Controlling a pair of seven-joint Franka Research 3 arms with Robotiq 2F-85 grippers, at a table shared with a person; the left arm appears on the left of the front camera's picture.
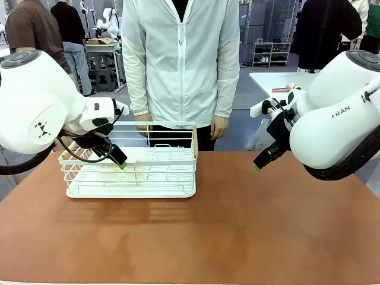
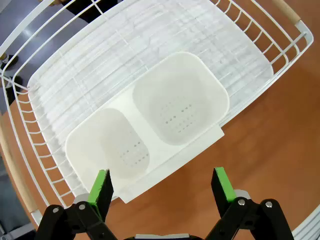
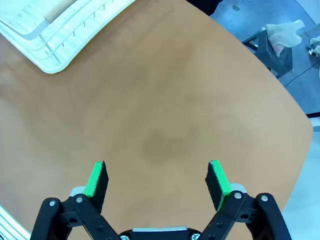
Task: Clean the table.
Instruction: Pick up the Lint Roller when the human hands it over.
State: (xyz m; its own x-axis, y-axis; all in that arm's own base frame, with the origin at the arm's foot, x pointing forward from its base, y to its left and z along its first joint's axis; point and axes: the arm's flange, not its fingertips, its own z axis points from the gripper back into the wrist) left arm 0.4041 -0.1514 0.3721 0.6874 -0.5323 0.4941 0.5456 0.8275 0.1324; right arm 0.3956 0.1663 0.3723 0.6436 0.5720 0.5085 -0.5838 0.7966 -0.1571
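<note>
The tabletop (image 1: 237, 231) is seen to be smooth, matt and reddish-brown, with faint darker smudges. The wire basket (image 1: 178, 127) is formed of thin white-coated metal wire and fitted with a pale, wood-like handle (image 3: 59, 10). A white cutlery holder (image 2: 175, 100) of matt plastic, perforated at the bottom, is held in it. The left claw (image 2: 161, 179) is finished in black plastic with matt green pads (image 2: 100, 187).

One table (image 1: 237, 225), one basket (image 1: 160, 161), one caddy (image 2: 150, 125)
</note>
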